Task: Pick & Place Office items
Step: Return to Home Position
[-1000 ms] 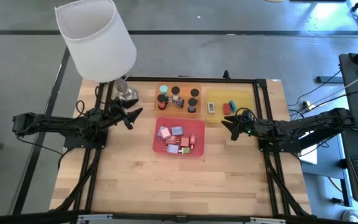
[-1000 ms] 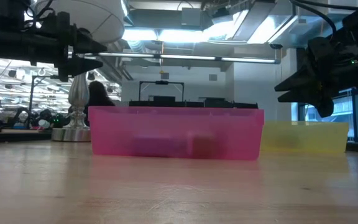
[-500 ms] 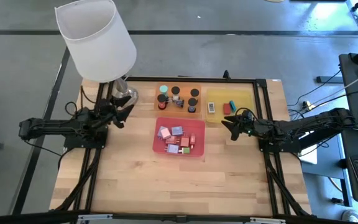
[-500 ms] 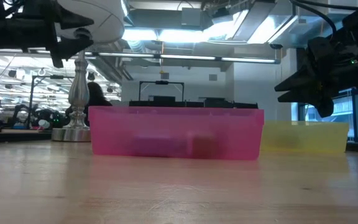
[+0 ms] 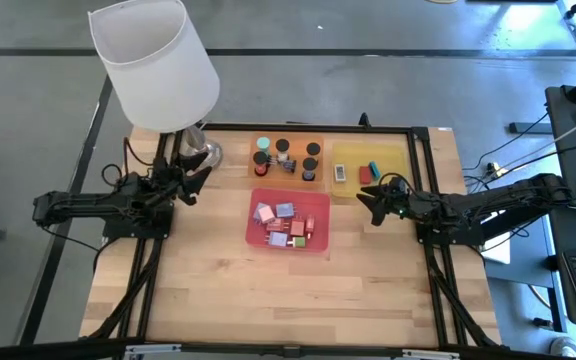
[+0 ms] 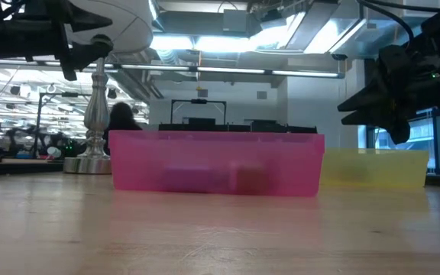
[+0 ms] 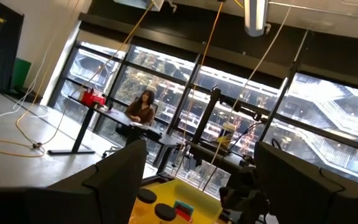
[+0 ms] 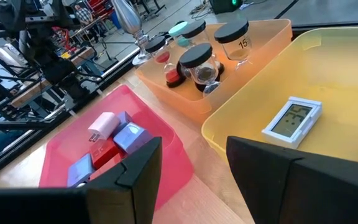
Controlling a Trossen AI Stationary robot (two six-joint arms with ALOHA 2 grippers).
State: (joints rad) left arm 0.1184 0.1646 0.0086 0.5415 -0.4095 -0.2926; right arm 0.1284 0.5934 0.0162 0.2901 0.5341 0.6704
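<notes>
Left end effector (image 5: 195,184) and right end effector (image 5: 366,208), both spread, flank red tray (image 5: 318,247)

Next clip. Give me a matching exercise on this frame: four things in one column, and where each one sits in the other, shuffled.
Things
1. hourglasses
2. white display
3. pink and lavender blocks
4. left gripper

Places
A. red tray
B. raised, beside the lamp base
C. orange tray
D. yellow tray

Pairs: 1-C, 2-D, 3-A, 4-B
</notes>
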